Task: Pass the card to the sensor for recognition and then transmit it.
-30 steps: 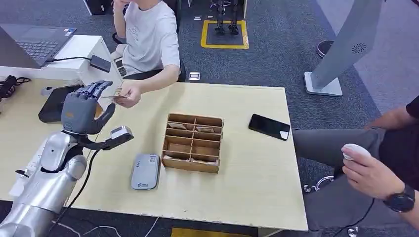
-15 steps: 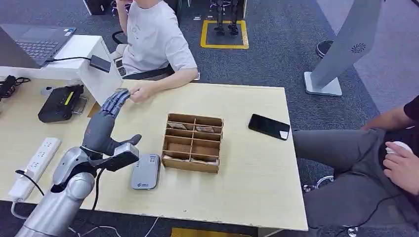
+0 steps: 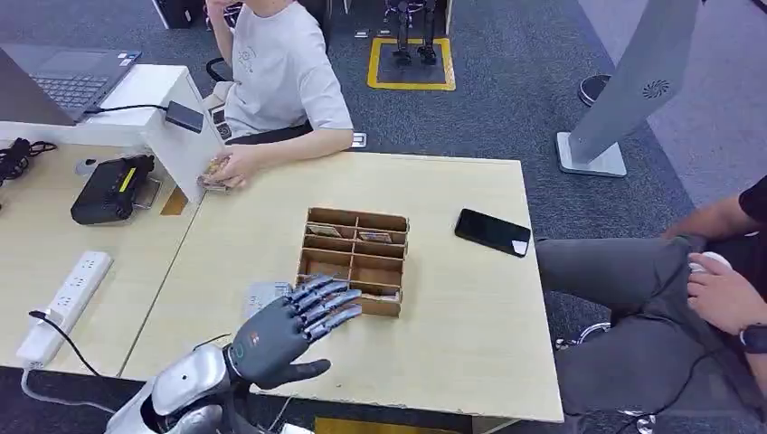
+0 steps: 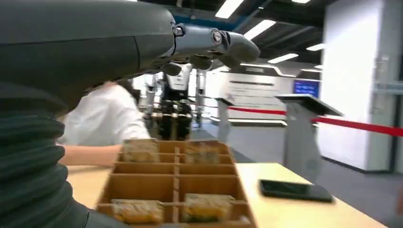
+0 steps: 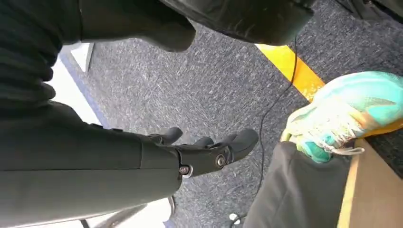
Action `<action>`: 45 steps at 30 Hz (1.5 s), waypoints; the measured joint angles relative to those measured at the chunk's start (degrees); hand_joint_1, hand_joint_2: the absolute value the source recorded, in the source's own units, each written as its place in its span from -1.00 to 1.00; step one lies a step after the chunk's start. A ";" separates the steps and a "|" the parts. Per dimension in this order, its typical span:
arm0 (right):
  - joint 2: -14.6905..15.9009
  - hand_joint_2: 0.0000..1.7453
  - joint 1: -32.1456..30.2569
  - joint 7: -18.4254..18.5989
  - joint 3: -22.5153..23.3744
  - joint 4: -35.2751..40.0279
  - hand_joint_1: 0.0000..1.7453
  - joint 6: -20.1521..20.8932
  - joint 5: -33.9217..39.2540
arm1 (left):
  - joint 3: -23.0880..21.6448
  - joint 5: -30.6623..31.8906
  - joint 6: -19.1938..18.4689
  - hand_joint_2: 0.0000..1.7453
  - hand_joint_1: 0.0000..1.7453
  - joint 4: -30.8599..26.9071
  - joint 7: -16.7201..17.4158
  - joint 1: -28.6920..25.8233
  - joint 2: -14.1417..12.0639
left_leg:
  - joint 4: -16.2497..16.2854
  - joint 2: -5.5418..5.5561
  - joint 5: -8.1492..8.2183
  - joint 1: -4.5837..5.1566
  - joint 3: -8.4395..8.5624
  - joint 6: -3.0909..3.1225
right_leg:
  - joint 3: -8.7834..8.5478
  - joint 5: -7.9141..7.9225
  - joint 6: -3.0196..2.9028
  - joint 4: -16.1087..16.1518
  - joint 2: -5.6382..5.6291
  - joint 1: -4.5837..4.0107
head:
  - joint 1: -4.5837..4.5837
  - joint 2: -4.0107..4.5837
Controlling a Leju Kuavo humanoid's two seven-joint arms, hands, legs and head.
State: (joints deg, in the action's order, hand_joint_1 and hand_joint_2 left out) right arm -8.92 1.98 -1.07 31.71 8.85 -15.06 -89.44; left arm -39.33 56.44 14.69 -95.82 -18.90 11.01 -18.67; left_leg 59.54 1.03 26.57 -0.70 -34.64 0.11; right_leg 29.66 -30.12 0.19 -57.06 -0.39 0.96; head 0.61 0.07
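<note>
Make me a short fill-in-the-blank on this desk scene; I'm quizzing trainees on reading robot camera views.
1. The left hand hovers by the wooden ____.
2. The black phone lies on the ____.
3. The right hand hangs above the carpeted ____.

Missing words: box; table; floor

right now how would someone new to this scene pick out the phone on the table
Look at the pale wooden table, then right of the divided wooden box in its middle. The phone lies flat there by itself, a glossy black slab near the table's right edge.
</note>
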 joint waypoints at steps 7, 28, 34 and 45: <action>-0.52 1.00 0.25 1.27 -0.52 0.72 -1.00 0.85 0.29 | -4.72 0.88 -1.79 1.00 -1.00 0.72 4.70 0.59 0.72 | 0.00 0.01 0.00 -0.01 0.00 0.00 | 0.01 0.00 0.00 0.00 0.00 0.00 | 0.00 0.00; -1.70 1.00 0.40 2.12 -2.14 1.53 -1.00 1.81 0.02 | -4.87 4.44 -1.66 1.00 -1.00 9.00 15.16 2.46 6.42 | 0.00 0.01 0.00 -0.02 0.00 0.00 | 0.01 0.00 0.00 0.00 0.00 -0.03 | 0.00 0.02; -1.73 1.00 0.36 2.23 -2.29 1.62 -1.00 1.77 0.63 | -3.69 5.38 -1.51 1.00 -1.00 9.90 16.41 2.45 7.06 | 0.00 0.01 0.00 -0.03 0.00 0.00 | 0.01 0.00 0.00 0.00 0.00 -0.03 | 0.00 0.02; -1.75 1.00 0.25 2.82 -2.62 1.62 -1.00 1.29 1.75 | -0.37 7.62 -1.86 1.00 -1.00 12.85 20.21 2.46 8.39 | 0.00 0.01 0.00 -0.03 0.00 0.00 | 0.01 0.00 0.00 0.00 0.00 -0.03 | 0.00 0.02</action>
State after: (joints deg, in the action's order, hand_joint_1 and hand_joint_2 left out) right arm -10.67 2.23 1.75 29.09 10.47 -13.77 -87.69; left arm -39.69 64.06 12.83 -82.97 1.31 13.47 -10.27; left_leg 59.54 1.03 26.57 -0.72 -34.64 0.11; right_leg 29.67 -30.12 0.19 -57.06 -0.39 0.93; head 0.61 0.09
